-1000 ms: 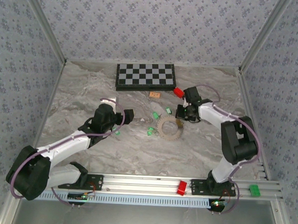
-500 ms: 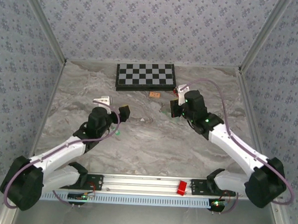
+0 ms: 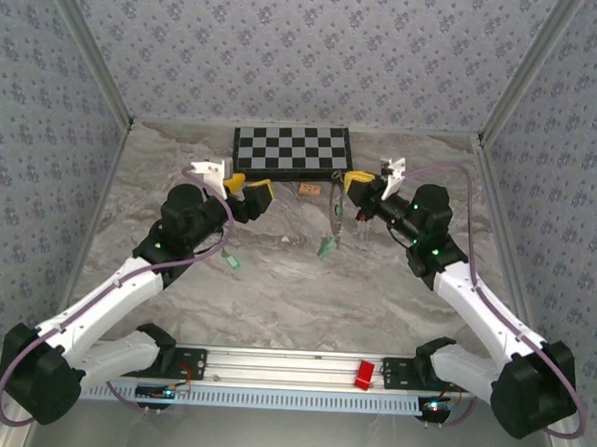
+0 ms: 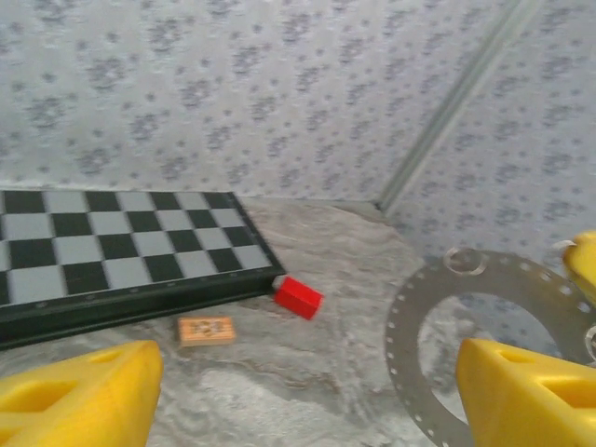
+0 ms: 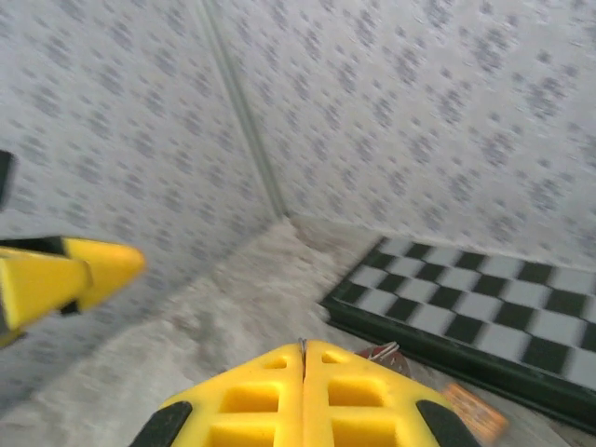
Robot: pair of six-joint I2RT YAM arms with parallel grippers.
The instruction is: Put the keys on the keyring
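The left gripper (image 3: 248, 191) hovers above the marble with its two yellow fingers (image 4: 79, 391) spread wide and nothing between them. Three green-headed keys can be counted: one key (image 3: 231, 263) lies on the table near the left arm, a second key (image 3: 324, 248) dangles at the keyring's lower end, and a third hangs midway down the keyring. There is one chessboard (image 3: 290, 151) and one orange tile (image 4: 207, 330). The single keyring (image 4: 507, 273), a thin pale grey hoop with small holes along its band, hangs upright off the table. The right gripper (image 3: 353, 181) pinches its top edge. There are two red blocks: one (image 4: 298, 296) by the board's corner, one (image 3: 365, 374) on the front rail.
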